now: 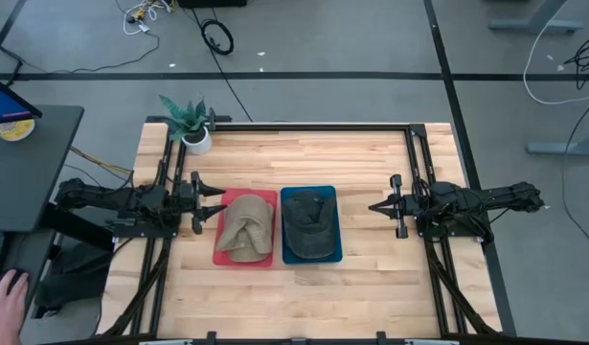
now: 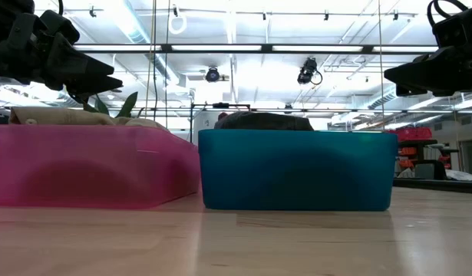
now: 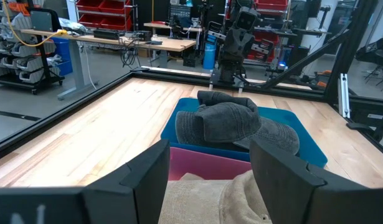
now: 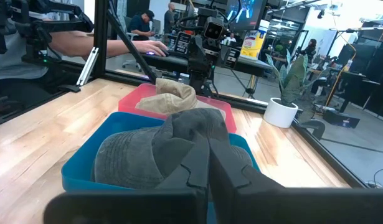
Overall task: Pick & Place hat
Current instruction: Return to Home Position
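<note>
A tan hat (image 1: pixel 246 228) lies in a red bin (image 1: pixel 220 251) left of the table's middle. A dark grey hat (image 1: pixel 308 224) lies in a blue bin (image 1: pixel 334 253) right beside it. My left gripper (image 1: pixel 217 204) hovers open, level, at the red bin's left edge, pointing at the tan hat (image 3: pixel 228 199). My right gripper (image 1: pixel 373 206) hovers shut, level, right of the blue bin, pointing at the grey hat (image 4: pixel 160 152). Neither touches anything.
A potted plant (image 1: pixel 191 125) stands at the table's far left corner. Black frame rails (image 1: pixel 313 126) run along the far edge and both sides. A person's hand (image 1: pixel 5 297) rests on a desk off the table's left. Bare wood lies near the front edge.
</note>
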